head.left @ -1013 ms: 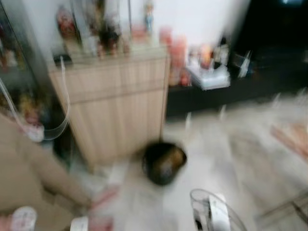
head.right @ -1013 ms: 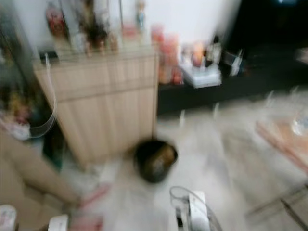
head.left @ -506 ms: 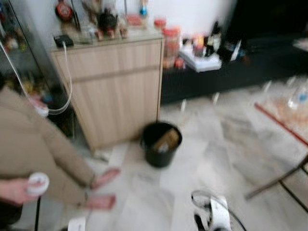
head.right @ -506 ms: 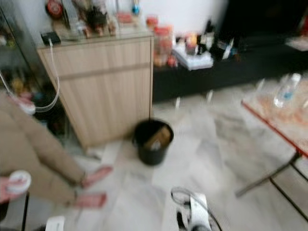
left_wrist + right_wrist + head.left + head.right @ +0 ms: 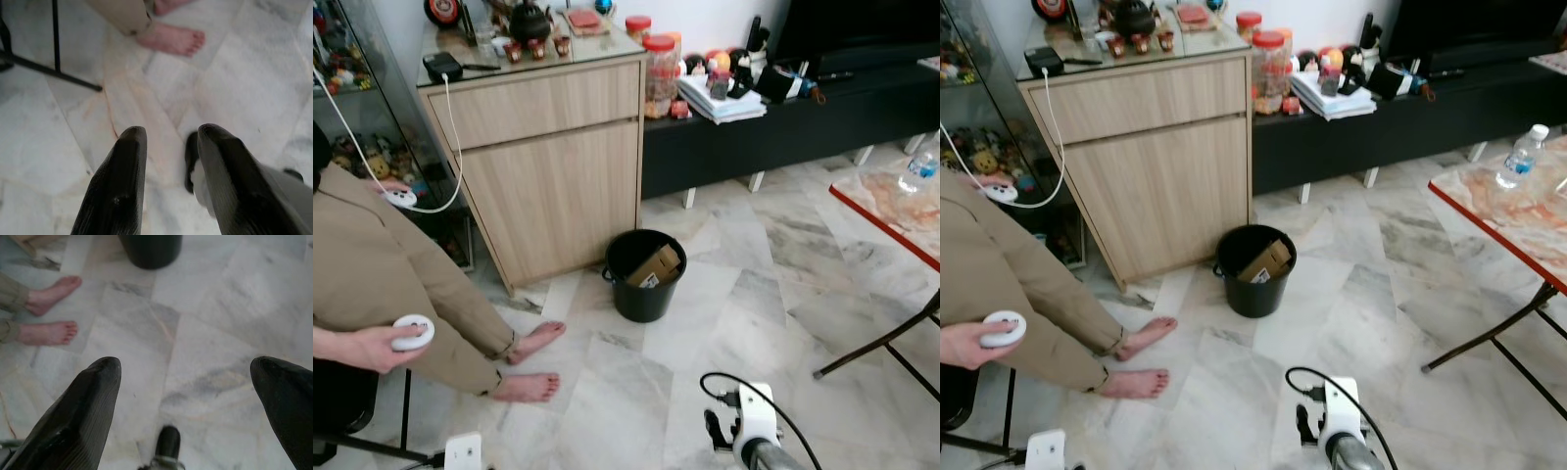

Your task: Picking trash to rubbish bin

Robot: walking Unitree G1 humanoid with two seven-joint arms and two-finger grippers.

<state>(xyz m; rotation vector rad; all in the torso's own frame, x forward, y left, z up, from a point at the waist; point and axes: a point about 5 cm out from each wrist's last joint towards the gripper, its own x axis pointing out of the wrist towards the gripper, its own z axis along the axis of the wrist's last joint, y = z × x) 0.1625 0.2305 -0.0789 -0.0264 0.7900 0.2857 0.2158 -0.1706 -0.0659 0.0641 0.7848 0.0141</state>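
Black bin (image 5: 643,275) beside the wooden cabinet (image 5: 544,166) already holds a cardboard box (image 5: 653,266). Both the left claw (image 5: 166,161) and right claw (image 5: 188,382) hang released and empty above the floor near the bin, so the step in hand seems to be searching. Next the robot must find trash, perhaps the bottle (image 5: 1520,157) on the table (image 5: 1503,220) far from the bin.

The robot's right arm (image 5: 756,439) ends in a white, boxy wrist housing on a grey metal cylinder, with a thin black cable looping out of it in an arc and a small black plug at its side. The left arm (image 5: 462,451) shows as a white block with a small dark mark and a black lead. The left gripper (image 5: 168,183) has two long black fingers (image 5: 120,188) with finely ribbed faces and rounded tips. The right gripper (image 5: 190,406) has fingers (image 5: 73,423) of the same black ribbed make.
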